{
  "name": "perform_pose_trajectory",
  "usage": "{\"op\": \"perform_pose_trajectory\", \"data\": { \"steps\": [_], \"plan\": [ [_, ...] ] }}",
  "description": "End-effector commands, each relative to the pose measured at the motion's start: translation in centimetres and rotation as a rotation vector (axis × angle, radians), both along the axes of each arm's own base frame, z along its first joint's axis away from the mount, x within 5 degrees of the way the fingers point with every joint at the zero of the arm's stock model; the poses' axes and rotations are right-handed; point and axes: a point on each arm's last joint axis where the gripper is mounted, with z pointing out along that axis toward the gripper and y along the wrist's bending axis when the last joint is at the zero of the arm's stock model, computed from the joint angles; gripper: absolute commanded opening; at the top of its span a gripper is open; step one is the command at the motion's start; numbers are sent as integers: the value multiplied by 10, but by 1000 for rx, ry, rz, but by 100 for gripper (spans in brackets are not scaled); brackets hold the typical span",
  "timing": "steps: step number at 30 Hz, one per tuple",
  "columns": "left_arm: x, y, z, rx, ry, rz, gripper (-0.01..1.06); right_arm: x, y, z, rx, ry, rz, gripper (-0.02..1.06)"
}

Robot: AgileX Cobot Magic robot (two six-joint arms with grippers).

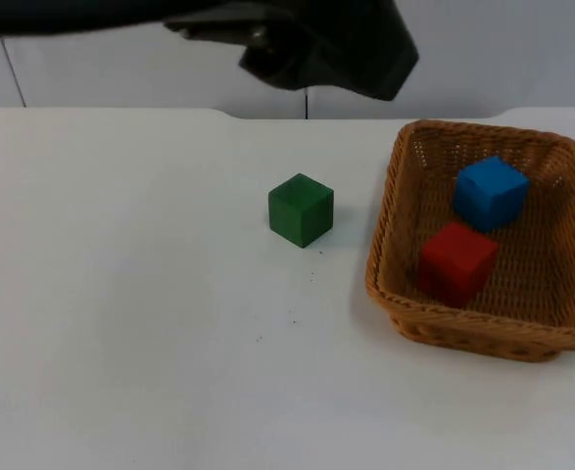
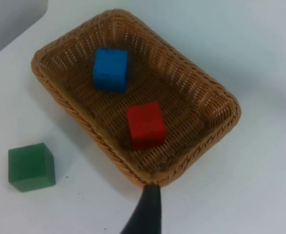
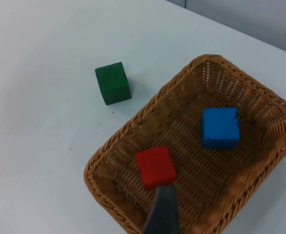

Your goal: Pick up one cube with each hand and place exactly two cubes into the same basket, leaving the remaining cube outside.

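Two cubes lie in the basket (image 1: 385, 250) on the white table (image 1: 120, 323); tool states can't be told

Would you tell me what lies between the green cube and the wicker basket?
Only bare white table separates the green cube from the brown wicker basket in the top view.

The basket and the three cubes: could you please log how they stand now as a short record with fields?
basket: wicker basket on the white table, toward its right side
in basket: blue cube and red cube, lying apart
outside: green cube, on the table left of the basket, not touching it
cube count in basket: two
left gripper: looks down on the basket from above, holding nothing that can be seen
right gripper: also above the basket, over the red cube's end
task state: looks met
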Motion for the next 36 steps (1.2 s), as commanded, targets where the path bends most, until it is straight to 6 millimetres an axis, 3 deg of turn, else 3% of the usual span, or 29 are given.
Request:
{"op": "perform_pose_trajectory", "data": {
  "steps": [1, 7, 14, 28, 36],
  "plan": [
    [-8, 7, 2, -25, -3, 14, 80, -9, -2, 4, 14, -23, -6, 66],
    [-23, 20, 6, -51, -16, 21, 80, -30, -7, 2, 18, -38, -7, 66],
    [-45, 40, 16, -101, -58, 25, 80, -67, -15, -6, 32, -57, -16, 66],
    [-89, 79, 18, -167, -109, 18, 80, -143, -31, -29, 71, -160, -32, 66],
    [-110, 97, 25, -199, -142, -1, 80, -171, -37, -46, 96, -190, -48, 66]
  ]
}}
